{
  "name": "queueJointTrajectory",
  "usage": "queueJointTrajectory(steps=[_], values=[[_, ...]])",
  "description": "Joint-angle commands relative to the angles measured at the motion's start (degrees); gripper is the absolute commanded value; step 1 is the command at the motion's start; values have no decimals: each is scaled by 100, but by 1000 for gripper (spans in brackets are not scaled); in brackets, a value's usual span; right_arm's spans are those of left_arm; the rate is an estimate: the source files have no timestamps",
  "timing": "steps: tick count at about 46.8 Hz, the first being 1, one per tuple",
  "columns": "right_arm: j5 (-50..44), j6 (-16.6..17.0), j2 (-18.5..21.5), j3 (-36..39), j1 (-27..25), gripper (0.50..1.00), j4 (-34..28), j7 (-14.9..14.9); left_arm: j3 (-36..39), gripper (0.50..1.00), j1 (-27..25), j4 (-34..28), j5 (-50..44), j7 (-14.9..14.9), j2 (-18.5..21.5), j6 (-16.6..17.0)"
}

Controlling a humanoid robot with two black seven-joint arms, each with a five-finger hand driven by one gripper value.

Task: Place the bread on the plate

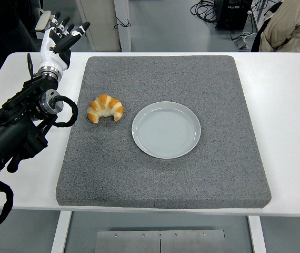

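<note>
One white table [292,132], grey mat [192,174], croissant [105,108] beside plate [166,129]

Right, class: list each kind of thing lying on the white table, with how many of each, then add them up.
Croissant: 1
Plate: 1
Grey mat: 1
Total: 3
The left hand, fingers spread, hovers over the table's far left corner and holds nothing.

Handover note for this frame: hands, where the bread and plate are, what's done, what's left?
Left hand: open, holding nothing, raised beyond the grey mat's far-left corner. Right hand: not in view.
Croissant: on the mat, left of the plate, not touching it.
Plate: empty, near the mat's middle.
Done: nothing yet.
Left: grasp the croissant, move it right, set it on the plate.
</note>
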Motion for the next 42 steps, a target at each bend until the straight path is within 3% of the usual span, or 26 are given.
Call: queueJointTrajectory(steps=[1,42], values=[[0,0,0,-1,0,1000,-3,0,5,971,-8,2,3,-1,-1,-1],[0,0,0,8,0,1000,6,0,93,971,1,-69,47,-89,-1,-97]])
